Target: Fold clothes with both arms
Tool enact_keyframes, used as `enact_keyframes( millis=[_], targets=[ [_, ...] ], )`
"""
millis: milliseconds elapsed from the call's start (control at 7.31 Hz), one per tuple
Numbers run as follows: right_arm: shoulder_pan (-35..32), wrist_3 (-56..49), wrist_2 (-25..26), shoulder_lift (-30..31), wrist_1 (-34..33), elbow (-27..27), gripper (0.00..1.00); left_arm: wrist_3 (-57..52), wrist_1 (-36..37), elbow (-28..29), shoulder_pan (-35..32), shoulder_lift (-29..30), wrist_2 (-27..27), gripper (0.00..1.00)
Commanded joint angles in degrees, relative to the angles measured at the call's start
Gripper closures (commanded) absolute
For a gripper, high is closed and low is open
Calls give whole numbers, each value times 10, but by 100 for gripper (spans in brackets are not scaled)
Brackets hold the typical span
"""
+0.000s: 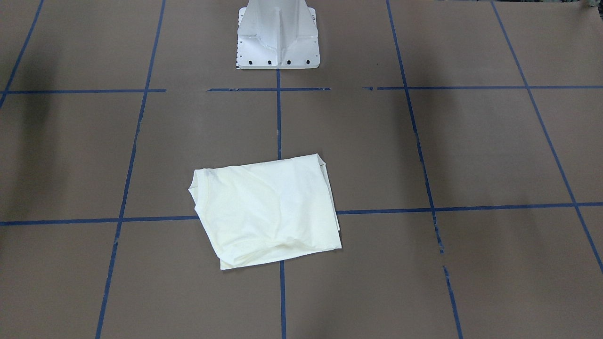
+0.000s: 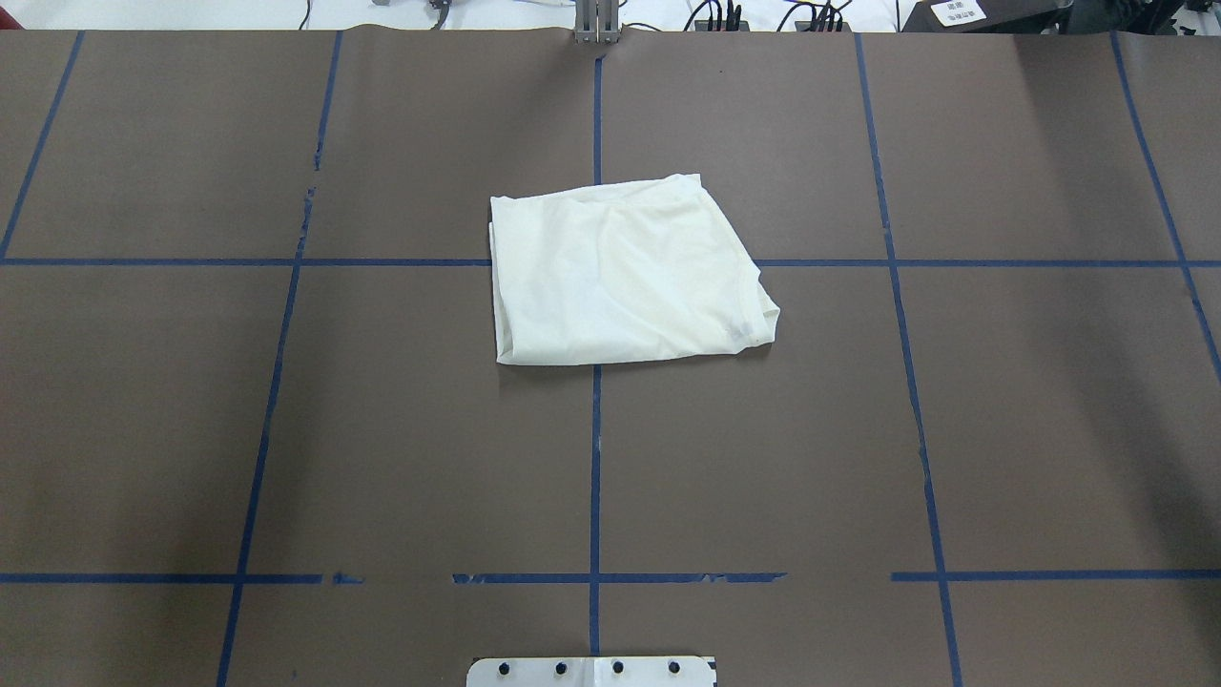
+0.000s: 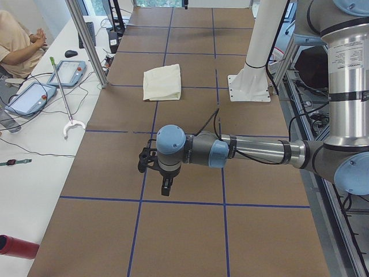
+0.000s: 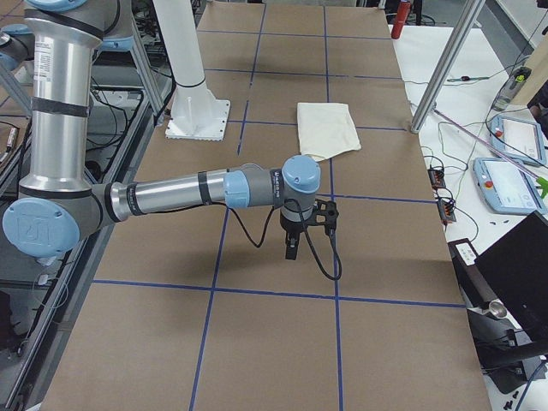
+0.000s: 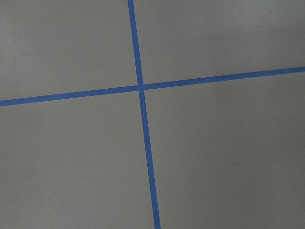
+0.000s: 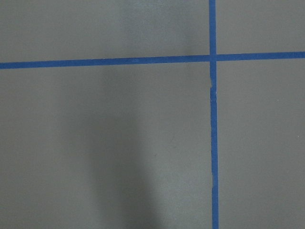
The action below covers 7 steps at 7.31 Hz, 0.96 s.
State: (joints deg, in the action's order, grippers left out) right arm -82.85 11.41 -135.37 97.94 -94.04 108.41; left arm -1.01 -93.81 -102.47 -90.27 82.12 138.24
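The cream shirt (image 2: 620, 272) lies folded into a compact, roughly square bundle on the brown table, plain side up, near the middle line (image 1: 266, 212). No print shows. Neither arm appears in the overhead or front views. In the exterior left view my left arm reaches high over the table, and its gripper (image 3: 166, 187) points down well short of the shirt (image 3: 162, 82). In the exterior right view my right gripper (image 4: 291, 248) hangs likewise, apart from the shirt (image 4: 327, 128). I cannot tell whether either is open or shut. Both wrist views show only brown table and blue tape.
The white pedestal base (image 1: 278, 37) stands at the robot's edge of the table. Blue tape lines grid the brown surface. A side bench holds teach pendants (image 3: 69, 72), a grabber tool (image 3: 63, 98) and a red bottle (image 3: 17, 247). A person (image 3: 17, 46) sits there.
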Motion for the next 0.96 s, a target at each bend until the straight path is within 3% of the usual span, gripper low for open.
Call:
enact_keyframes(
  millis=[0,821],
  targets=[
    [-3,-9,11,3,3,-3,0,0,-1,-3,0,1,1,0],
    [1,-9,7,3,3,-16,0,-1,-14,1,0,1,-5,0]
  ],
)
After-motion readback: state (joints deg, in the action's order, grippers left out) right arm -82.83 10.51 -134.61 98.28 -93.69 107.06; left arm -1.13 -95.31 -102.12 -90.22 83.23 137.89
